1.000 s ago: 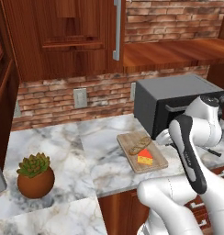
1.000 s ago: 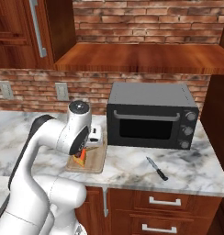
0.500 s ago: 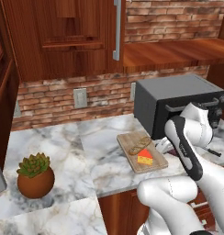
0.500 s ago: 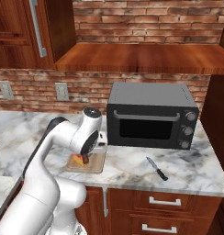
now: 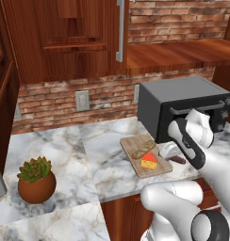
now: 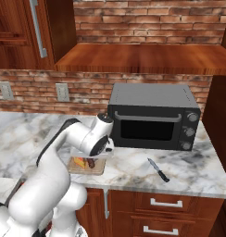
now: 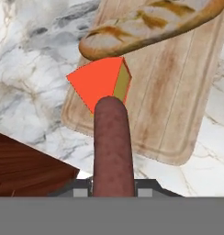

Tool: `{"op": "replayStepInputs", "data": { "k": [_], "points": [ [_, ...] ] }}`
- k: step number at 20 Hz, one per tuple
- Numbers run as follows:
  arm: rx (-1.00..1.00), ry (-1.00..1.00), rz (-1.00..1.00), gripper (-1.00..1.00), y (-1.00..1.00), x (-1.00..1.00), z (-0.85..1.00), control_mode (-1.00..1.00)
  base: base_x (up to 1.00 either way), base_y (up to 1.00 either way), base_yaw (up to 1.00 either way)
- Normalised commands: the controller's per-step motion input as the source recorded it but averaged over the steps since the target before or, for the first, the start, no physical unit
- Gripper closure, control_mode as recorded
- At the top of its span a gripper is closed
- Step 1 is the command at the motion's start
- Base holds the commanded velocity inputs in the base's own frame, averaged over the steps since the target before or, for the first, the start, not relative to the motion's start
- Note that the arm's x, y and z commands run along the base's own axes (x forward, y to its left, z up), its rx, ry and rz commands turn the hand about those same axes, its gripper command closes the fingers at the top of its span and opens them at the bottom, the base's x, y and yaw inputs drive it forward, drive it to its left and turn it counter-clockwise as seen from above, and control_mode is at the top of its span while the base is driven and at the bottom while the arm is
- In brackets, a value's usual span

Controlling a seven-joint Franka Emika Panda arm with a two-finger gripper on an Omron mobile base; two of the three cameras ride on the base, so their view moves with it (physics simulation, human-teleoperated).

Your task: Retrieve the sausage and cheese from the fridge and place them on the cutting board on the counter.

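Sausage [image 7: 113,147] clamped between the shut fingers of the gripper [image 7: 113,192], rising from bottom centre of the hand view and pointing out over the cutting board [image 7: 178,110]. Cheese [image 7: 99,82] already down on the board, centre-left in the hand view, its red face just past the sausage tip; bread loaf [image 7: 150,25] lying across the top of that frame, also on the board. In the left base view, board [image 5: 135,162] at centre on the counter [image 5: 88,160], cheese [image 5: 149,161] on it, sausage end [image 5: 177,159] showing dark just beyond the board's right edge, near the microwave [image 5: 183,106]. Likely risks: a rounded cylinder let go tilted or from too high could roll off the board onto the marble; a descent straight ahead could nudge the cheese, or shove it against the loaf. Knife [image 6: 158,170] lower right in the right base view, well apart.
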Motion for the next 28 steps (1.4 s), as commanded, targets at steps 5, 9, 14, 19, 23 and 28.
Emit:
{"op": "replayStepInputs", "data": {
  "k": [5,9,14,19,23,28],
  "points": [
    [0.12,0.01,0.0,1.0,-0.02,0.27,-0.41,-1.0,0.0,0.0,0.0],
    [0.02,0.0,-0.01,1.0,0.07,0.33,-0.37,-1.0,0.0,0.0,0.0],
    [0.0,0.0,-0.02,1.0,0.06,0.36,-0.29,-1.0,0.0,0.0,0.0],
    [0.0,0.0,-0.04,1.0,0.16,0.35,-0.23,-1.0,0.0,0.0,0.0],
    [0.0,0.0,-0.04,1.0,0.09,0.38,-0.2,-1.0,0.0,0.0,0.0],
    [0.0,0.0,-0.02,1.0,0.0,0.3,-0.21,-1.0,0.0,0.0,0.0]
  ]
}}
